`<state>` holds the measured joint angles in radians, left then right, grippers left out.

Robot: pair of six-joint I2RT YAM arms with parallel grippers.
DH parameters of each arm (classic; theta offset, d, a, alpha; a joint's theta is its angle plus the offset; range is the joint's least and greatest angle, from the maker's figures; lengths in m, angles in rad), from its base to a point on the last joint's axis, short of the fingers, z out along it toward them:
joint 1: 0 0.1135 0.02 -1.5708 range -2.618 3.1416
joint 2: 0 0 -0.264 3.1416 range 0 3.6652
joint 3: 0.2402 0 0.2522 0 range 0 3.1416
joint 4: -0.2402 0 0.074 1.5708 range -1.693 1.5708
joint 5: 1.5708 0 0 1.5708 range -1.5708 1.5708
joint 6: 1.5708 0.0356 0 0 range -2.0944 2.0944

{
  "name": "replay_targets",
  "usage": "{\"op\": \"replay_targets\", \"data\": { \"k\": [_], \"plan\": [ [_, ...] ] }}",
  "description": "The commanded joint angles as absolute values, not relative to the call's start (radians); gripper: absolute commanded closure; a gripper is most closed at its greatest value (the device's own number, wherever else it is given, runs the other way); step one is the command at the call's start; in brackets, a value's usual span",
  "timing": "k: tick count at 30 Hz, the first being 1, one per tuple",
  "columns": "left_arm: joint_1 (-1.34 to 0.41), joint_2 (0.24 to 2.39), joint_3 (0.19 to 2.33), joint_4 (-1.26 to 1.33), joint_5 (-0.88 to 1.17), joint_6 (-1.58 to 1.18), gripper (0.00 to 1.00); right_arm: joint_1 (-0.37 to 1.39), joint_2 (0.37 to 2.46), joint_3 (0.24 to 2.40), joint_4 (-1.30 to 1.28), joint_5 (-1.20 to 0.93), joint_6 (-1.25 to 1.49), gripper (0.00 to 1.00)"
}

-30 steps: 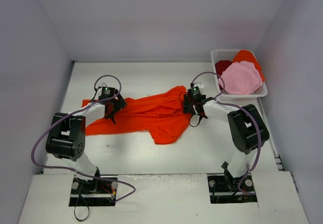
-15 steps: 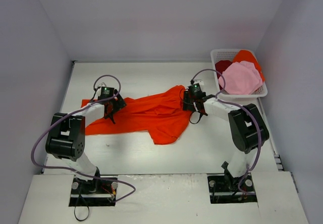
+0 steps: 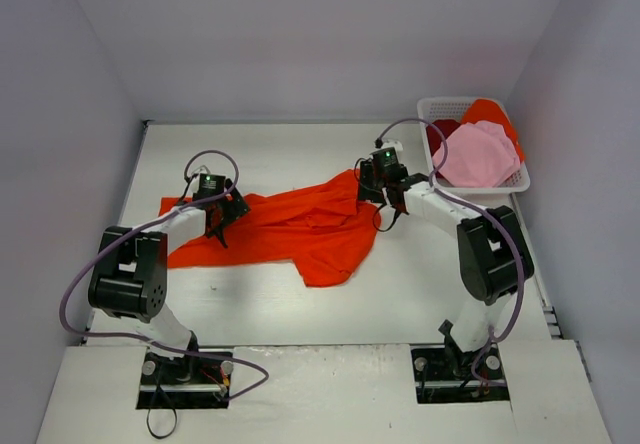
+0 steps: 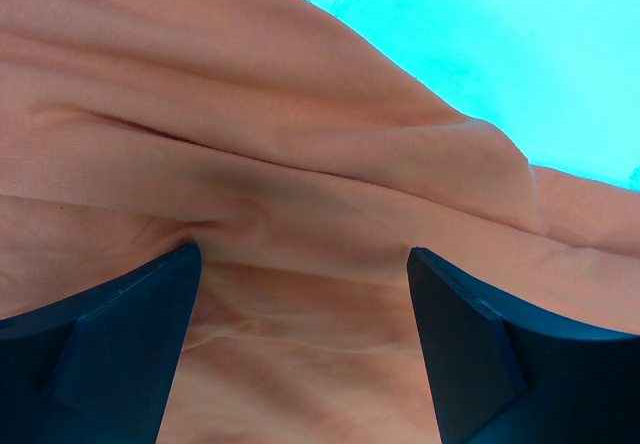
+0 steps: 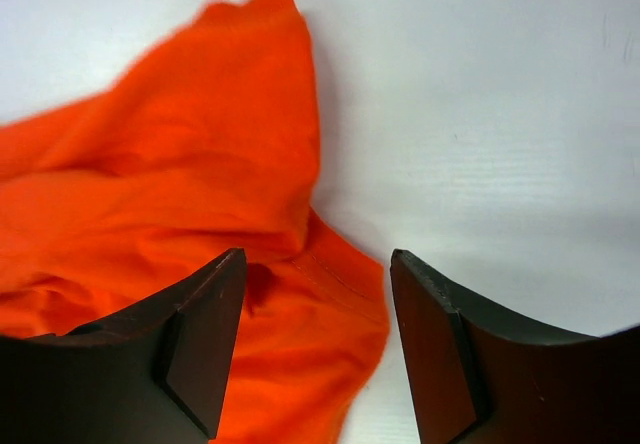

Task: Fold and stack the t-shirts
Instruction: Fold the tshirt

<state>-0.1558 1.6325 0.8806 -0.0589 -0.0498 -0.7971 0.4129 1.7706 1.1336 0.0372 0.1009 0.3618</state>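
The big orange-red shirt (image 3: 300,226) lies crumpled across the middle of the white table (image 3: 420,274), stretched from left to right, with one flap hanging toward the near edge.

The left gripper (image 3: 220,229) hovers low over the shirt's left part. Its fingers (image 4: 110,354) stand wide apart with only wrinkled cloth beneath them, and nothing is pinched between them.

The right gripper (image 3: 370,192) is over the shirt's right end, just beside the pointed far corner. Its fingers (image 5: 195,344) are partly spread and hold nothing. Seen from the wrist, the shirt's hem runs under the gap, with cloth on the left and bare table on the right.

At the far right corner sits a white basket (image 3: 480,189), well apart from the spread shirt. A pink shirt (image 3: 478,154) is heaped on top in it. A dark red shirt (image 3: 440,131) shows at its far left, and another orange shirt (image 3: 492,112) drapes over the back rim.
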Motion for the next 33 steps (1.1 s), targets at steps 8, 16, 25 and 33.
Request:
{"op": "replay_targets", "data": {
  "k": [8, 16, 25, 33],
  "plan": [
    [-0.155, 1.6, 0.857, -0.066, -0.054, -0.807, 0.2, 0.429, 1.836, 1.273, 0.044, 0.048, 0.383, 0.47],
    [-0.153, 1.615, 0.867, -0.064, -0.055, -0.804, 0.2, 0.451, 1.924, 1.293, 0.077, 0.04, 0.391, 0.51],
    [-0.155, 1.641, 0.865, -0.046, -0.055, -0.808, 0.2, 0.453, 1.964, 1.327, 0.087, 0.048, 0.385, 1.0],
    [-0.155, 1.646, 0.862, -0.04, -0.049, -0.81, 0.2, 0.453, 1.953, 1.419, 0.037, 0.069, 0.356, 1.0]
  ]
}}
